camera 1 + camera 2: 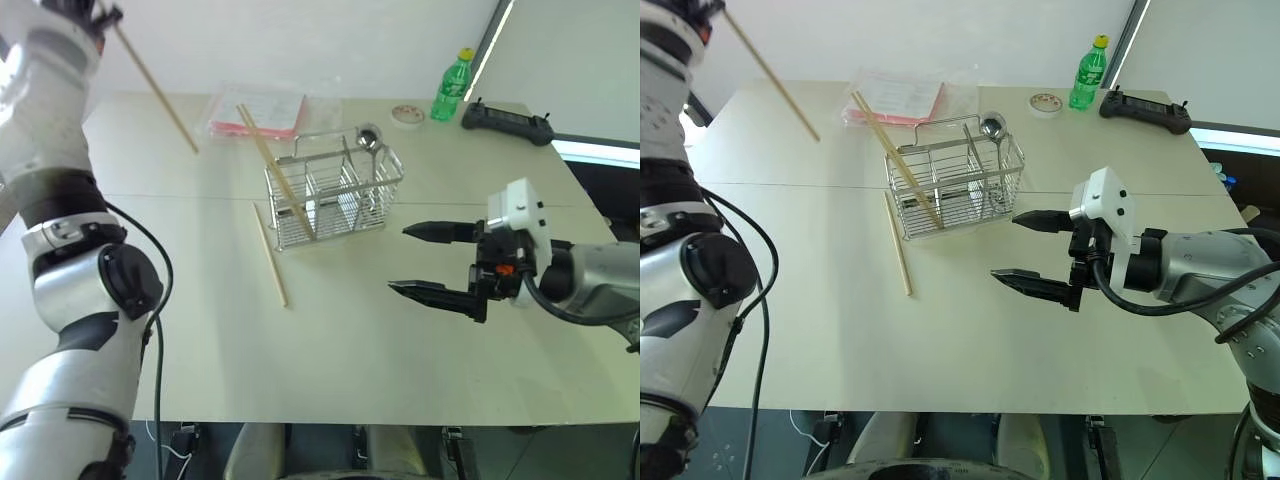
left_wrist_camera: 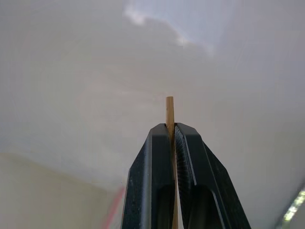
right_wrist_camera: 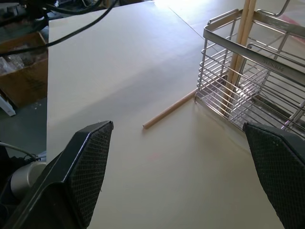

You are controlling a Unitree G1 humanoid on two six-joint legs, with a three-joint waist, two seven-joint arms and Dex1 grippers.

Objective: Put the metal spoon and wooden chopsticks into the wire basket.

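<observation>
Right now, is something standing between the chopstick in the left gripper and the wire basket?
Nothing visible does. The left gripper holds the chopstick high above the table, and the space toward the wire basket looks free.

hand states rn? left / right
Left hand: closed on one wooden chopstick, raised above the table.
Right hand: open, holding nothing, beside the wire basket.

the wire basket (image 1: 335, 195) is thin shiny metal. the metal spoon (image 1: 368, 138) in it shines too. the wooden chopsticks (image 1: 270, 254) are pale, smooth, dull wood. the surface (image 1: 400, 350) is smooth and matt cream. the bottle (image 1: 452, 86) is see-through green plastic. the right claw (image 1: 420, 260) has dull black fingers with a bumpy grid on the pads.
</observation>
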